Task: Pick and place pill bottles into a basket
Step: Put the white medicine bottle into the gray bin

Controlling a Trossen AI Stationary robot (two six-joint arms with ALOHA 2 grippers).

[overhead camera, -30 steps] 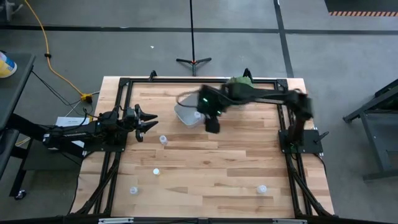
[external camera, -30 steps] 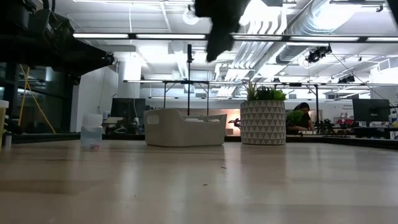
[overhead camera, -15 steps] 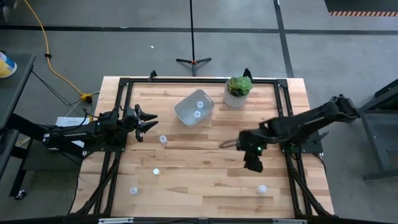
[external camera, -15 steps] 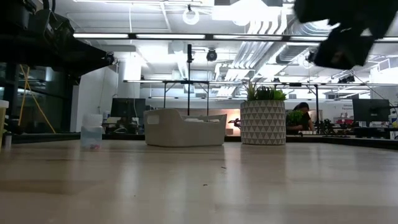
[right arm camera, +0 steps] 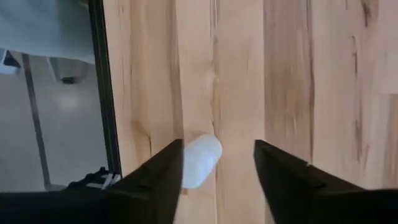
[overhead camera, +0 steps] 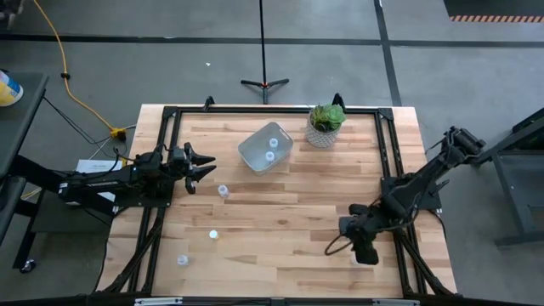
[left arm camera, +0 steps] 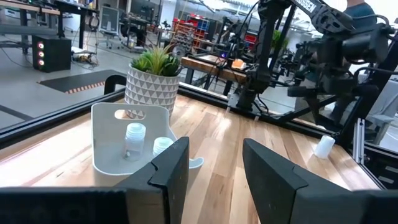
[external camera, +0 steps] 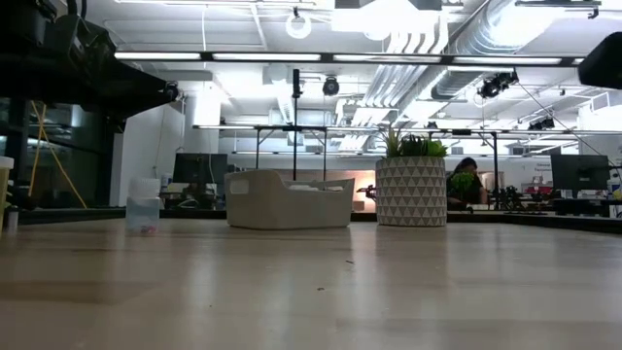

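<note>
The light grey basket (overhead camera: 265,147) stands at the table's far middle with two pill bottles (overhead camera: 272,143) inside; it also shows in the low view (external camera: 289,199) and the left wrist view (left arm camera: 112,143). Three more bottles stand on the table's left half, the farthest (overhead camera: 223,191) just in front of my left gripper. My right gripper (overhead camera: 366,252) is open, low over the table's near right part. In its wrist view (right arm camera: 217,149) its fingers stand on either side of one pill bottle (right arm camera: 202,160). My left gripper (overhead camera: 208,167) is open and empty at the table's left edge.
A white pot with a green plant (overhead camera: 325,124) stands at the far edge, right of the basket. A black frame rail (overhead camera: 387,183) runs along the table's right side, close to my right gripper. Bare wood lies across the table's middle.
My right gripper has swung from beside the basket toward the table's near right corner and gone down over a pill bottle there, which it now hides in the high view. The left arm has kept still.
</note>
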